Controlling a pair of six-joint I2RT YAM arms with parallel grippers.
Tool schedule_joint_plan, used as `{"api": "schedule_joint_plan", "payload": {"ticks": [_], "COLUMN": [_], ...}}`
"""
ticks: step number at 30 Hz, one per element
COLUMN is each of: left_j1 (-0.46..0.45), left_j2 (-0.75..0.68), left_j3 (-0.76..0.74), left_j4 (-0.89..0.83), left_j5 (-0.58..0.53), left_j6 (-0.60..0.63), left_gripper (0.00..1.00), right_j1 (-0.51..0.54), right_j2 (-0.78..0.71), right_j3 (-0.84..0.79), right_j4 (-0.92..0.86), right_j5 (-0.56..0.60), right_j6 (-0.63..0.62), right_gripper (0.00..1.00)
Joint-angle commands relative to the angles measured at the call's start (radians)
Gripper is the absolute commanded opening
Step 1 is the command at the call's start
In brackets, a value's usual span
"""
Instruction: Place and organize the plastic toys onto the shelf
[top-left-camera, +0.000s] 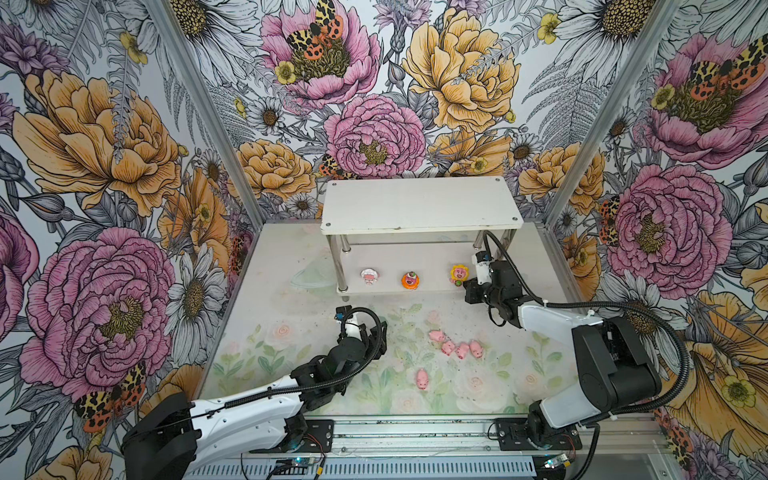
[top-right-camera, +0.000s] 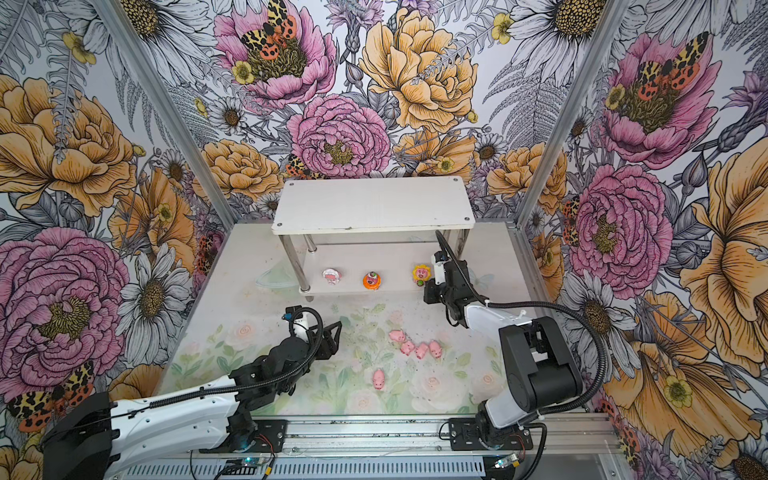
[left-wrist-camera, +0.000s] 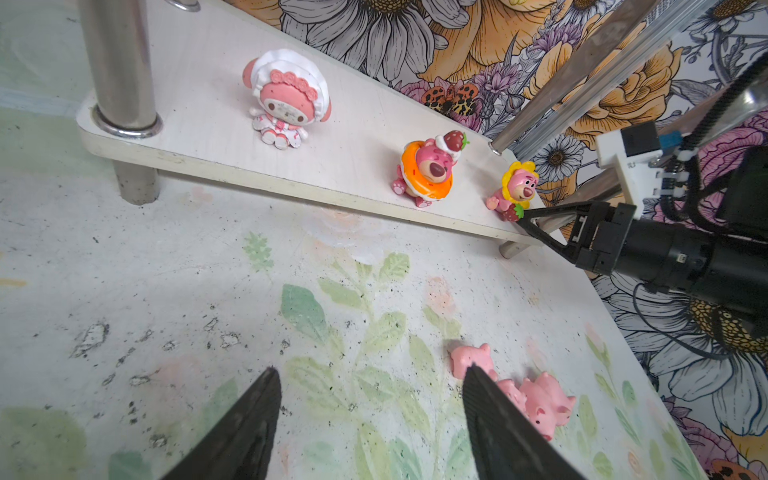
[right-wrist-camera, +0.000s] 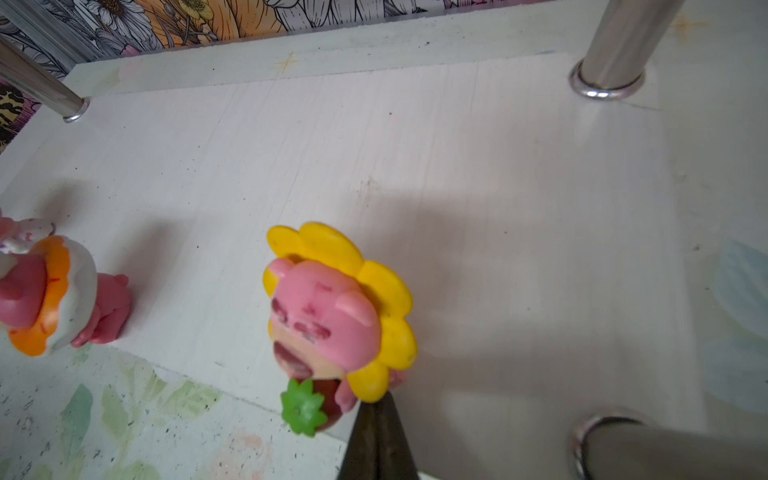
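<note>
Left fingers (left-wrist-camera: 253, 415): hanging part open over the surface (left-wrist-camera: 166, 291), holding nothing.
Pigs (top-left-camera: 461, 350): five lying on the surface, off the shelf (top-left-camera: 415, 208).
Right fingers (right-wrist-camera: 376, 436): pressing shut, empty, tip seemingly touching the yellow toy (right-wrist-camera: 332, 307) at the lower tier (right-wrist-camera: 415, 166) edge.
Risk: a nudge tipping it off.
In view: lower tier's back, under the top board (top-right-camera: 374, 208).

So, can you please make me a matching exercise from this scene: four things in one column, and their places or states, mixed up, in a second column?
Things
1. white-rimmed toy
2. yellow-rimmed toy
3. lone pig
4. left gripper

Places or states
A. open, holding nothing
B. on the table, apart from the other pigs
C. leftmost on the lower tier of the shelf
D. lower tier, beside the shut right gripper

Pairs: 1-C, 2-D, 3-B, 4-A
</note>
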Motion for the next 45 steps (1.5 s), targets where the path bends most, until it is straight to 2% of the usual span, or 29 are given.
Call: {"api": "schedule_joint_plan", "payload": {"ticks": [1, 9, 16, 22, 27, 33, 36, 39, 45], "left_j1": [0.013, 0.014, 0.014, 0.014, 0.015, 0.014, 0.014, 0.014, 0.018], "left_j2": [0.005, 0.009, -0.024, -0.108, -0.205, -0.280, -0.300, -0.300, -0.282], "left_j3": [0.009, 0.008, 0.008, 0.003, -0.013, -0.013, -0.028, -0.034, -0.038], "left_j4": [0.028, 0.031, 0.004, -0.061, -0.130, -0.230, -0.228, -0.225, -0.213], "left_j5": [0.026, 0.035, 0.029, 0.010, -0.012, -0.047, -0.052, -0.056, -0.055], "left_j6": [-0.006, -0.006, 0.003, 0.011, 0.007, 0.012, 0.008, 0.005, 0.008], "left_gripper": [0.71, 0.71, 0.71, 0.71, 0.71, 0.71, 0.71, 0.71, 0.72], "right_j1": [-0.009, -0.012, -0.009, 0.010, 0.079, 0.169, 0.218, 0.281, 0.335], "right_j2": [0.010, -0.036, -0.195, -0.337, -0.384, -0.321, -0.222, -0.121, 0.064], "right_j3": [0.023, -0.005, -0.078, -0.143, -0.185, -0.191, -0.170, -0.135, -0.039], "right_j4": [0.040, 0.029, -0.023, -0.090, -0.093, 0.008, 0.132, 0.240, 0.350], "right_j5": [0.009, -0.011, -0.024, -0.017, -0.010, -0.029, -0.081, -0.084, -0.093], "right_j6": [0.014, 0.026, 0.053, 0.071, 0.097, 0.127, 0.177, 0.207, 0.245], "right_gripper": [0.00, 0.00, 0.00, 0.00, 0.00, 0.00, 0.00, 0.00, 0.00]}}
